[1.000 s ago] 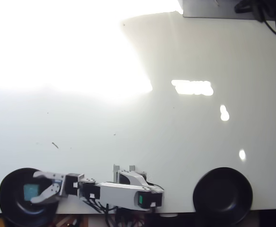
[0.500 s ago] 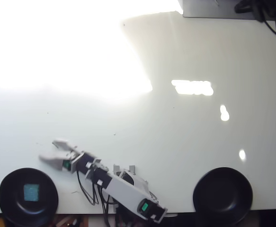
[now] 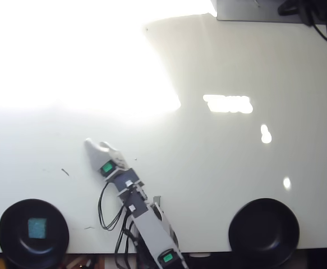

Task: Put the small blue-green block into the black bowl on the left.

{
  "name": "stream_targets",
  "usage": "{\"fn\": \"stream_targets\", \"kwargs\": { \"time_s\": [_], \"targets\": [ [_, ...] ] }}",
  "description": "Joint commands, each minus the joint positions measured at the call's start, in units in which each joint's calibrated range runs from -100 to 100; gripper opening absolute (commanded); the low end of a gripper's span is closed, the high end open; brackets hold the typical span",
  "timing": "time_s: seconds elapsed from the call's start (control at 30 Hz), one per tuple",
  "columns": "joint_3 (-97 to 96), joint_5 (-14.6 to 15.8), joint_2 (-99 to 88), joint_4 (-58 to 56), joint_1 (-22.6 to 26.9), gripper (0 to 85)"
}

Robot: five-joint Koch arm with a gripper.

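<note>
Overhead view: small blue-green block (image 3: 37, 228) sits inside black bowl (image 3: 9, 224) at near left of white counter (image 3: 208, 162). Robot hand (image 3: 90, 144) hovers w/ nothing held, further right; it's open.

teal block (image 3: 37, 228), glossy black bowl (image 3: 9, 216)

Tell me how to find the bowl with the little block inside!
Look along the near edge of the white table. Two round glossy black bowls sit there; pick the left one. Only it holds a tiny teal square block; the right bowl looks empty.
</note>
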Motion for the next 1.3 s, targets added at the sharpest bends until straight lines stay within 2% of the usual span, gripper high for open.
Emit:
{"fn": "stream_targets", "kwargs": {
  "time_s": [0.0,0.13,0.3,0.67,0.8,0.97,1.27],
  "targets": [
    [-0.2,2.8,-1.6,0.1,-3.0,44.0],
    [-5.4,4.5,-2.4,0.7,-7.7,44.1],
    [-11.6,6.6,-6.1,0.7,-10.2,44.1],
    [-23.7,7.6,-6.1,8.1,-15.3,44.5],
    [-29.2,7.9,-6.1,12.0,-16.1,45.9],
    [-30.8,8.0,-6.0,11.6,-16.5,49.3],
    [-30.8,8.3,-5.8,9.1,-17.0,49.0]
  ]
}}
